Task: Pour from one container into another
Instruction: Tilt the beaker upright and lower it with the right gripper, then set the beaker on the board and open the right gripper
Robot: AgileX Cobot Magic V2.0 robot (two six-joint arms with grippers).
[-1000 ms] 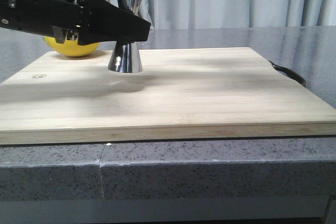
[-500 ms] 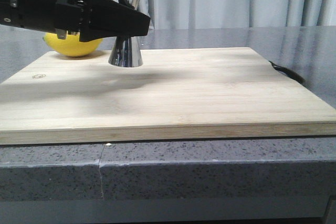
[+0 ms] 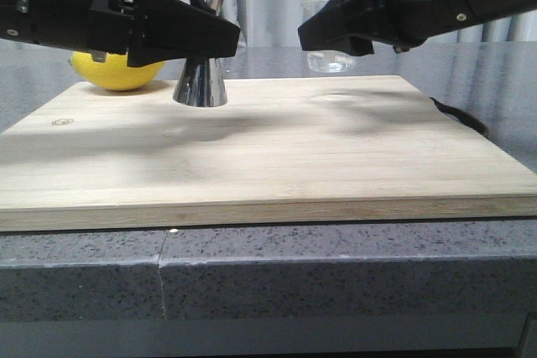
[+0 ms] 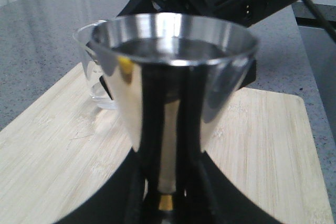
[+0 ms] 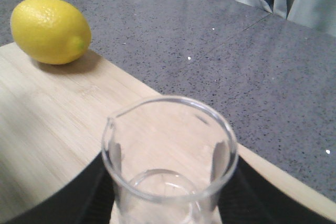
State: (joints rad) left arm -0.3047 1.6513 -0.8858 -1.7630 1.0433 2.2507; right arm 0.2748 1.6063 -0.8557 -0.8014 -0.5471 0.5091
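Jigger (image 3: 200, 81) hangs above board's left part, clamped by left end effector (image 3: 220, 39). Beaker (image 3: 329, 58) hangs gripped in right end effector (image 3: 323, 33), above the far edge; near board open.

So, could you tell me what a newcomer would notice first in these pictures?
Probably the shiny steel hourglass jigger held above the wooden board, gripped by the left gripper. Next, the small clear glass beaker held above the board by the right gripper, and the yellow lemon on the board's far left corner.

left arm: reaches in from the left, level, low over the board | left tool (image 3: 220, 42): clamped at jigger's (image 3: 200, 88) waist | right arm: enters from upper right, raised | right tool (image 3: 323, 33): fingers closed around beaker (image 3: 329, 58), held aloft
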